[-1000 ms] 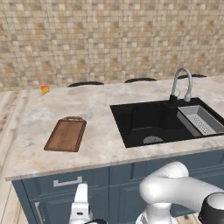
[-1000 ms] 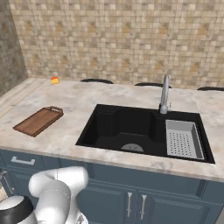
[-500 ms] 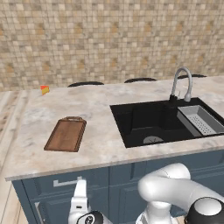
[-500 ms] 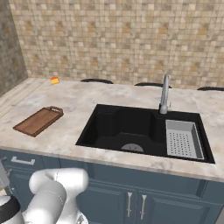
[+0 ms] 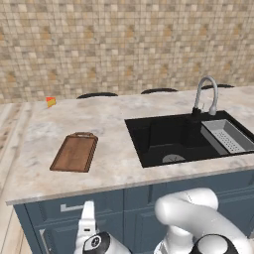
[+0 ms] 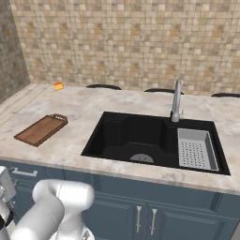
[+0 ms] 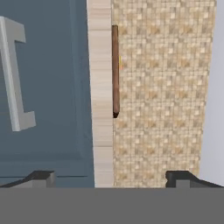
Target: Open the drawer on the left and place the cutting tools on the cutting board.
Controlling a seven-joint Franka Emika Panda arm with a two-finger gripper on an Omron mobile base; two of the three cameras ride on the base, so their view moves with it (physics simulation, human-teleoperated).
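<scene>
Now, step: reach the drawer (image 5: pixel 69 213) handle (image 7: pixel 13 78).
Hand (image 7: pixel 109 177): wide, empty, near the handle.
Advice: centre fingers across the bar, then close.

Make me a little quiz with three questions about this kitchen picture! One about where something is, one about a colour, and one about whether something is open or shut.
1. Where is the cutting board?
A. in the sink
B. on the counter, left of the sink
C. on the floor

2. What colour is the drawer front?
A. dark navy blue
B. white
C. red

3. How is the drawer right now?
A. pulled all the way out
B. taken off
C. closed

Answers:
1. B: the board lies flat on the marble counter, apart from the black sink to its right.
2. A: the panel under the counter is dark blue, with a silver bar handle.
3. C: its front sits flush with the cabinet, and the open tool has not gripped the handle yet.
</scene>
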